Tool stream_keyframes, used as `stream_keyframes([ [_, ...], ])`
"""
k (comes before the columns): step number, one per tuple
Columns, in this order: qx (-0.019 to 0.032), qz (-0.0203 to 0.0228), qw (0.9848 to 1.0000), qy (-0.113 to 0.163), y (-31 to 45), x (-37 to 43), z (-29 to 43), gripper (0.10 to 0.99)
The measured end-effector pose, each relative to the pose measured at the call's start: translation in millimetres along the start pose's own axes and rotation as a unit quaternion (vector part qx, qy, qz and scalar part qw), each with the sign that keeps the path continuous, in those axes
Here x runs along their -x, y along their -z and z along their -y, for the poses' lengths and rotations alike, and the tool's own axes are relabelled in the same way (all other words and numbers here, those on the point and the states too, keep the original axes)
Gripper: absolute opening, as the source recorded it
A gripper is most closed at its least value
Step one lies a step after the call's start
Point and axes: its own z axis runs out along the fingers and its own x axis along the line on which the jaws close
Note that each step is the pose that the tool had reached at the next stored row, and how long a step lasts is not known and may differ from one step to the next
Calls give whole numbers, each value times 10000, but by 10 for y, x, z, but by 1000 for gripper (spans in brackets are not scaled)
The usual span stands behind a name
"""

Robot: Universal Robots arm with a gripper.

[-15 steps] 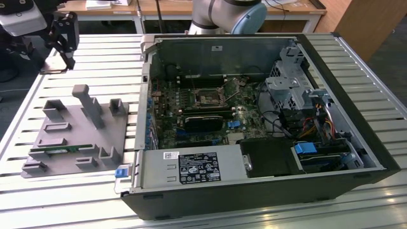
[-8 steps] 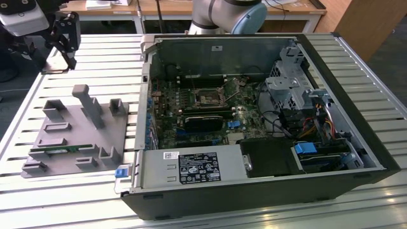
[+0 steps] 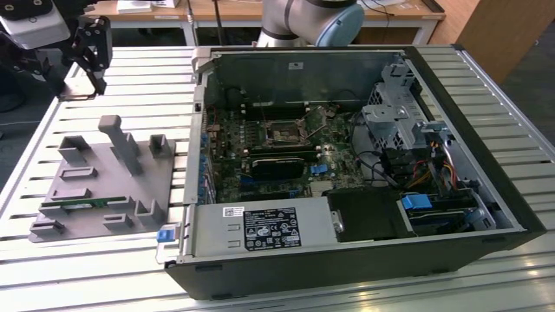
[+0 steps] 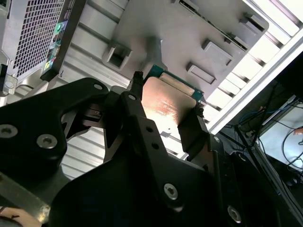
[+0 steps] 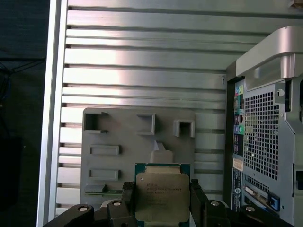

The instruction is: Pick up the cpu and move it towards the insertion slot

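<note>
The cpu (image 5: 162,193) is a flat square chip with a silvery top and a green rim. My gripper (image 5: 162,204) is shut on it, one black finger on each of two opposite edges. In the second wrist view the cpu (image 4: 166,105) sits the same way between the fingers of the gripper (image 4: 165,113), raised above the grey holder plate (image 4: 180,33). In the exterior view the gripper (image 3: 87,71) hangs over the slatted table at the far left, above and behind the holder plate (image 3: 104,175). The insertion slot (image 3: 284,132), a square silver-framed socket, lies on the motherboard inside the open case.
The open computer case (image 3: 347,169) takes up the exterior view's right, with high metal walls, cables and drive bays. The grey holder plate carries upright posts and a green memory stick (image 3: 82,203). The slatted aluminium table (image 3: 139,71) surrounds both. The arm's base (image 3: 312,23) stands behind the case.
</note>
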Motion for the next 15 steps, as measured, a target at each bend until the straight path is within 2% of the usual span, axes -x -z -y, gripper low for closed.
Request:
stream_keyframes([
  [15,0,0,10000,0,0,55,1,545],
])
